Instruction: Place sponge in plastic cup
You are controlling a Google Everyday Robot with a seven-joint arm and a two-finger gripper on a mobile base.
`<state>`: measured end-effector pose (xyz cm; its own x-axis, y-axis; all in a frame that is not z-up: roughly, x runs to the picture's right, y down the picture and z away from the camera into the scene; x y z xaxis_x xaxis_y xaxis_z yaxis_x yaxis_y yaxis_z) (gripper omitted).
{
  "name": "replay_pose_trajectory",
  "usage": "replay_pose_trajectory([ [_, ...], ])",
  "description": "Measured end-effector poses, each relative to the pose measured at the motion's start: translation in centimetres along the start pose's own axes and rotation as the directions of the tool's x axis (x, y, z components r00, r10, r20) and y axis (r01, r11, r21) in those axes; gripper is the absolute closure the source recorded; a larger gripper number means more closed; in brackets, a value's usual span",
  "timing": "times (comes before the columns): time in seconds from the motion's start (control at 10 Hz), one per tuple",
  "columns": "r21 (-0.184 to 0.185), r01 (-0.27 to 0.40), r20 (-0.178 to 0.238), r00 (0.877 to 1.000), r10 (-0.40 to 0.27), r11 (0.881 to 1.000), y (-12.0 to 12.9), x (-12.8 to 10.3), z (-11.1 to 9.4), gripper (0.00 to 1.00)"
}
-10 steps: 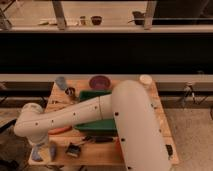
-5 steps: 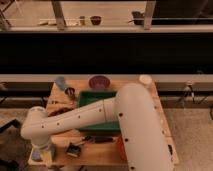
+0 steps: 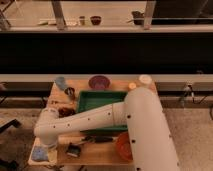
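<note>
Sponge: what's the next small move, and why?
Probably lower the tool the last bit onto the sponge and secure it. The tool sits right above the sponge at the near-left corner of the table; the sponge lies flat there, and the plastic cup stands at the far-left edge.

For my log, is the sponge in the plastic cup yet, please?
Out: sponge lies under the gripper at the table's front corner; plastic cup stands apart.
</note>
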<state>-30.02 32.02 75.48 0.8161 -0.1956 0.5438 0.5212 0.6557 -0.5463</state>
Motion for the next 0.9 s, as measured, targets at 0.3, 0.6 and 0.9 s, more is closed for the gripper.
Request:
replay_pose_trajectory([
  [0.3,0.006,0.019,0.003,1.0,-0.019,1.0,-0.1,-0.1,-0.5,0.67],
  [0.6,0.001,0.029,-0.021,0.999,-0.029,1.0,-0.2,-0.9,-1.9,0.97],
  [0.9,0.024,0.025,-0.036,0.999,-0.024,0.999,-0.2,-1.4,-5.4,0.98],
])
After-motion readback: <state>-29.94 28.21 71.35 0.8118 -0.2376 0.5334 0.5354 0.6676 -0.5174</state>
